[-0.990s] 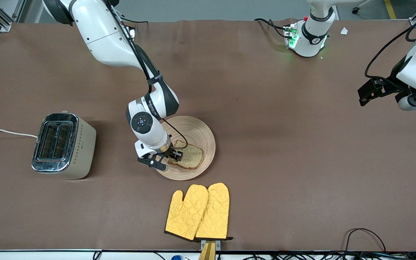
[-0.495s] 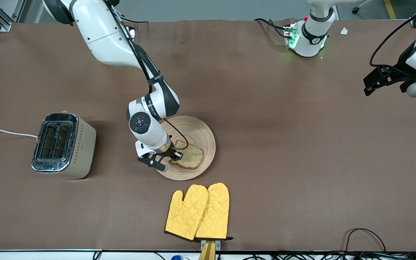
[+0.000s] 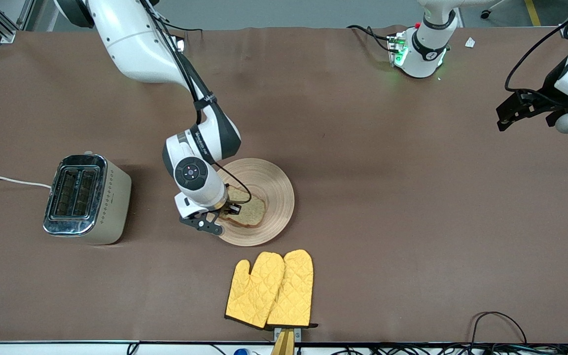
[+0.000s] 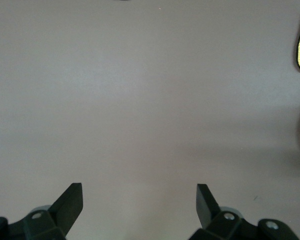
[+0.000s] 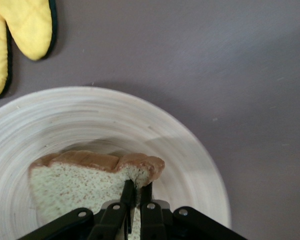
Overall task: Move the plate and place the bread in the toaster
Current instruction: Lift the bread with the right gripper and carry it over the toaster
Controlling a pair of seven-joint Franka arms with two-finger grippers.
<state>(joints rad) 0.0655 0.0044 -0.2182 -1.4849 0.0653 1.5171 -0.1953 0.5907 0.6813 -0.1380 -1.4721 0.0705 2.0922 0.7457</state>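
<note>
The round pale wooden plate [image 3: 269, 197] lies mid-table. My right gripper [image 3: 226, 212] is over the plate's edge toward the toaster and is shut on the edge of the speckled bread slice [image 3: 249, 213]. In the right wrist view the fingers [image 5: 130, 192] pinch the bread [image 5: 75, 182] near its crust, and the slice is tilted up off the plate [image 5: 190, 150]. The cream toaster [image 3: 87, 198] with chrome top and two empty slots stands toward the right arm's end of the table. My left gripper [image 3: 511, 111] waits open and empty, high at its own end; its wrist view [image 4: 139, 195] shows bare table.
Two yellow oven mitts [image 3: 271, 290] lie nearer the front camera than the plate, also seen in the right wrist view [image 5: 20, 35]. The toaster's white cord [image 3: 8, 180] runs off the table's end. Cables lie along the front edge [image 3: 496, 320].
My right gripper has closed on the bread and shifted toward the toaster, dragging and tilting the slice up. The left arm rose and drew back a little earlier, then stayed still.
</note>
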